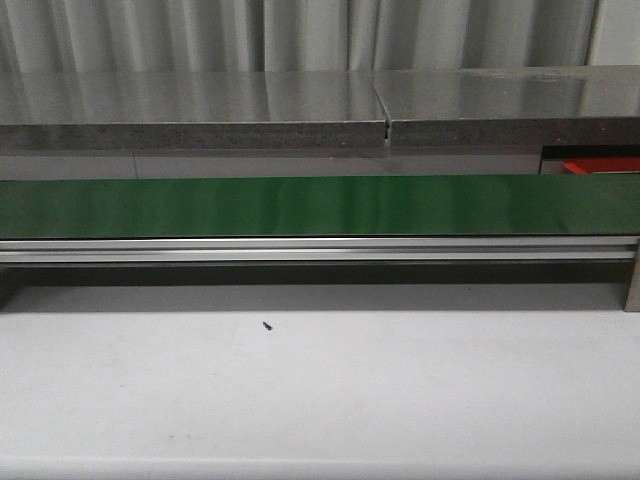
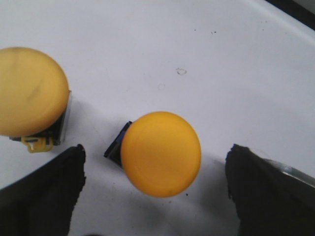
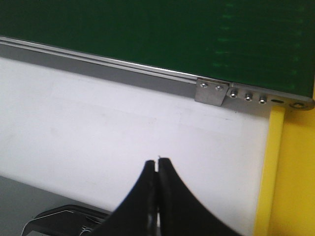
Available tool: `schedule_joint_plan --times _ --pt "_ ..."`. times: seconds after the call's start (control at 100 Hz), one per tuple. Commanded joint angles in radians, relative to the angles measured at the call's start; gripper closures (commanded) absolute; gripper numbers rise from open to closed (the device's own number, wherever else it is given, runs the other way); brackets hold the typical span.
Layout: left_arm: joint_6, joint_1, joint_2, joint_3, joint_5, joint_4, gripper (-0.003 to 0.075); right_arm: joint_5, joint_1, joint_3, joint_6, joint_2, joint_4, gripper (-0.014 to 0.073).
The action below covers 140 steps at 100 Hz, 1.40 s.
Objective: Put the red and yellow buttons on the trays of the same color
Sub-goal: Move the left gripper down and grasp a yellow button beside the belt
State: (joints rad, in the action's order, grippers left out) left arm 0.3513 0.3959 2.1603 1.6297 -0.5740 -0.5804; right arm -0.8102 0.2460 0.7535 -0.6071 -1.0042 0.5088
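Now the left gripper (image 2: 155,196) hangs spread wide, 1 round yellow plastic button (image 2: 161,153) between its black fingers (image 2: 47,194). A 2nd yellow dome-capped button (image 2: 30,92) sits just beside it; the right gripper (image 3: 157,169) is pinched together, empty.

1. Evenly and brightly lit from above; glossy streaks of glare along the green belt (image 1: 320,205) and the grey shelf (image 1: 190,100).
2. Soft, blurred close up: yellow button (image 2: 161,153) fuzzy-edged, casting faint shadow on the white table (image 2: 162,44).
3. Dim, grainy green in the right wrist view.
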Motion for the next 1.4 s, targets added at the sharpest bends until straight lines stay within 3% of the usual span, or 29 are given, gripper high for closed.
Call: schedule_joint_plan --times 0.0,0.12,0.21,0.52,0.69,1.08,1.39 --pt "-0.012 -0.01 -0.042 0.043 0.053 -0.042 0.0167 0.038 -0.003 0.026 -0.008 0.02 0.033 0.0662" --pt "-0.012 -0.019 -0.034 0.045 0.069 -0.046 0.0169 0.038 -0.003 0.026 -0.008 0.02 0.033 0.0662" --pt "-0.012 -0.023 -0.032 0.045 0.07 -0.046 0.0212 0.038 -0.003 0.026 -0.008 0.02 0.033 0.0662" --pt "-0.012 -0.023 -0.038 0.045 0.072 -0.047 0.0606 0.038 -0.003 0.026 -0.008 0.02 0.033 0.0662" --pt "-0.012 -0.023 -0.081 0.045 0.049 -0.047 0.0734 0.038 -0.003 0.026 -0.008 0.02 0.033 0.0662" --pt "-0.012 -0.046 -0.351 0.019 -0.123 -0.03 0.0739 0.038 -0.003 0.026 -0.008 0.02 0.033 0.0662" --pt "-0.012 -0.143 -0.503 -0.276 0.035 0.047 0.0739 0.038 -0.003 0.026 -0.008 0.02 0.033 0.0662"
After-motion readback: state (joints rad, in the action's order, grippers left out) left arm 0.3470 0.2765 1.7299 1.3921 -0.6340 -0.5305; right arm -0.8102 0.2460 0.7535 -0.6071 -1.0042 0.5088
